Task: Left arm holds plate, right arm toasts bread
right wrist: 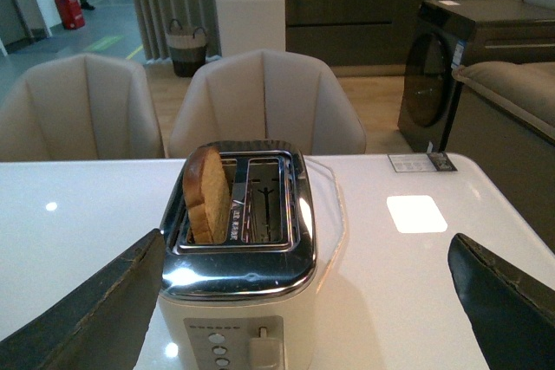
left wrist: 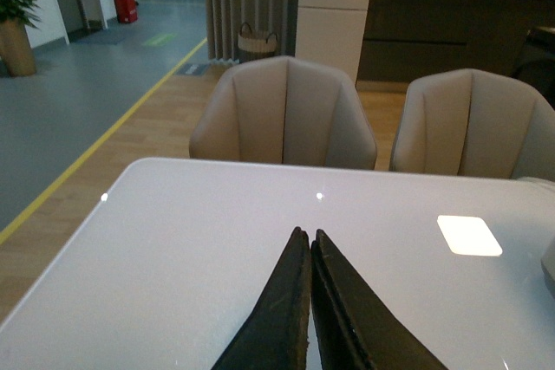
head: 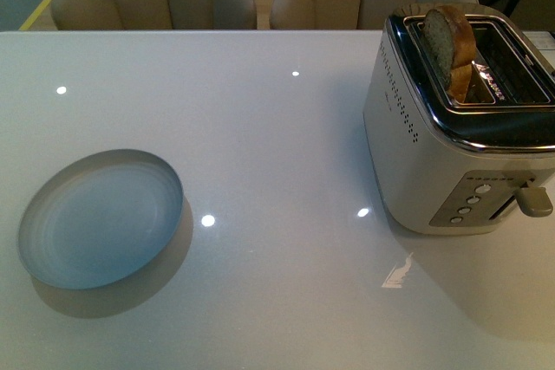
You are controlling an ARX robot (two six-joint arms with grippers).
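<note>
Bread (head: pixel 449 45) stood upright in the toaster (head: pixel 434 145), in the slot nearer the table's middle, its rounded top well above the chrome rim; the other slot beside it was empty. The toaster sat at the table's right side. A column of round buttons and a lever (head: pixel 534 200) showed on its near face, but any marking there was too small to read. A small printed card (right wrist: pixel 421 162) lay on the table beyond the toaster, near the far edge; its text could not be made out.

The plate (head: pixel 101 218) lay flat on the left part of the white table (head: pixel 277 127), well apart from the toaster, with bare glossy surface all around it and between the two. Two beige chairs (left wrist: pixel 284 114) stood just past the far edge.

The left gripper (left wrist: pixel 310 236) hovered over bare table with its dark fingers pressed together at the tips, holding nothing. The right gripper (right wrist: pixel 303 301) was spread wide, one finger (right wrist: pixel 87 314) on each side of the toaster and neither touching it, nothing in its grasp. Neither arm appeared in the front view.
</note>
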